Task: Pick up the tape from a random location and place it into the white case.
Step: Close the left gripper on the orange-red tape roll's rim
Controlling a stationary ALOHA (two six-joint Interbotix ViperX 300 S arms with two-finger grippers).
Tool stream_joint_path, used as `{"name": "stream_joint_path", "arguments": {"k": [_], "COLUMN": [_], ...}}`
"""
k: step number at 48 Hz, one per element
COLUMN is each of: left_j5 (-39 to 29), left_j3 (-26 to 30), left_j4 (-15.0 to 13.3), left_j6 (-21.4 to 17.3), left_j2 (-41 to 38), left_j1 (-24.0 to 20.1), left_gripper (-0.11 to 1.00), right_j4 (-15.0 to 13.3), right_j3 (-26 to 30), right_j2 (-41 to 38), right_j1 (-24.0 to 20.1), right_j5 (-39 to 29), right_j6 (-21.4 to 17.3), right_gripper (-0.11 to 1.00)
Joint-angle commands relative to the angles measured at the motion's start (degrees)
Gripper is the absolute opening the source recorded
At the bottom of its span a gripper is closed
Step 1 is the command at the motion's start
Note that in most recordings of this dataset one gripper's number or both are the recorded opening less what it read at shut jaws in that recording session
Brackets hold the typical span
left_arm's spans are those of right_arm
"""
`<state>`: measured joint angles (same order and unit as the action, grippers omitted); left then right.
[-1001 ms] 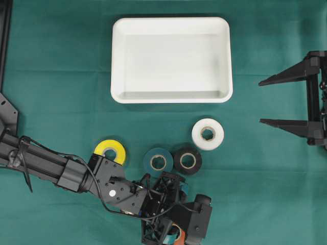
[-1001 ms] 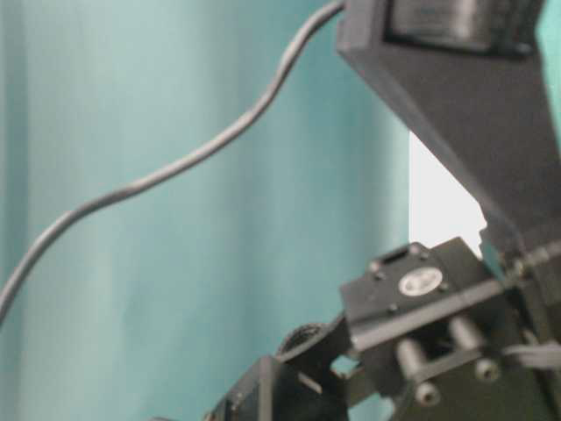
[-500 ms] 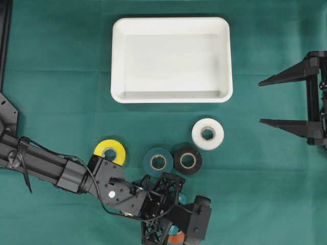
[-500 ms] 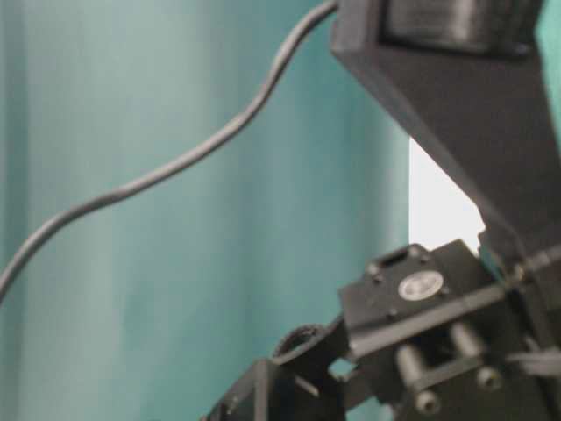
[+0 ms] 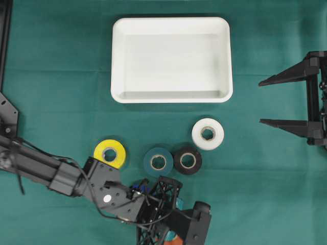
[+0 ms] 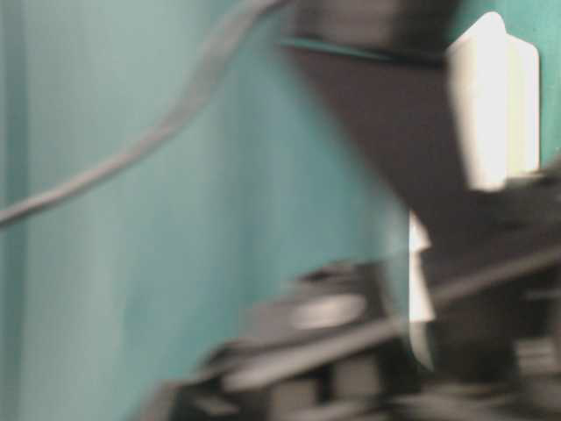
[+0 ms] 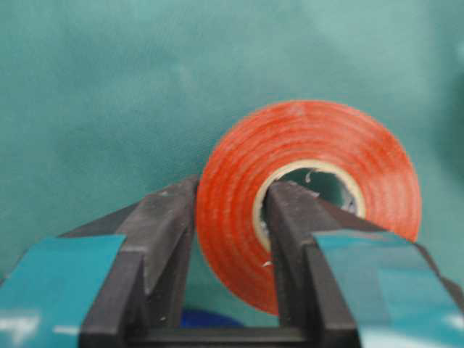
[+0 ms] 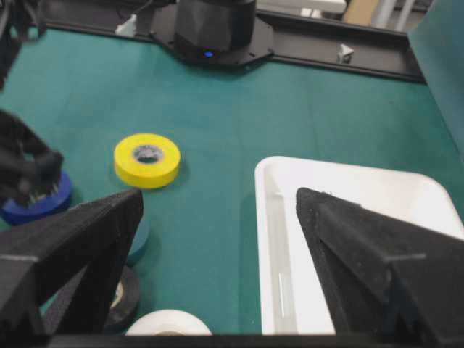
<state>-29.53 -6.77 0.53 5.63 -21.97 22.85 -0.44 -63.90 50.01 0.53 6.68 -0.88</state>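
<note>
The left tool (image 7: 225, 254) is clamped on the orange tape (image 7: 308, 192), one finger through the core and the other against the roll's outer face, so only one wall of the ring is pinched. In the overhead view this sits at the lower edge, well below the middle of the white case (image 5: 171, 59). The roll could pivot or slide out of so narrow a pinch as the arm carries it up to the case.

Between the held roll and the case lie the yellow roll (image 5: 110, 153), the dark teal roll (image 5: 158, 162), the black roll (image 5: 187, 161) and the white roll (image 5: 207, 133); a low carry could knock them.

Right of the case, the right tool (image 5: 278, 101) hangs with fingers wide apart, holding nothing, clear of that path. The case is empty.
</note>
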Motion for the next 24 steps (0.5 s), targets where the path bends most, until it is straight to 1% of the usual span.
{"name": "stream_joint_path", "arguments": {"k": [1, 24], "left_j5": [-1.41, -12.66], "left_j3": [2.29, 6.94], "left_j4": [-0.09, 0.35], "left_j6": [0.0, -0.09], "left_j2": [4.31, 11.6], "left_j1": [0.18, 0.18], "left_gripper": [0.24, 0.24], "right_j4": [0.0, 0.0], "right_j3": [1.14, 1.14], "right_j2": [-0.26, -0.26], "right_j1": [0.0, 0.0], "right_j5": [0.26, 0.26], "right_j6": [0.0, -0.18], "right_gripper": [0.91, 0.91]}}
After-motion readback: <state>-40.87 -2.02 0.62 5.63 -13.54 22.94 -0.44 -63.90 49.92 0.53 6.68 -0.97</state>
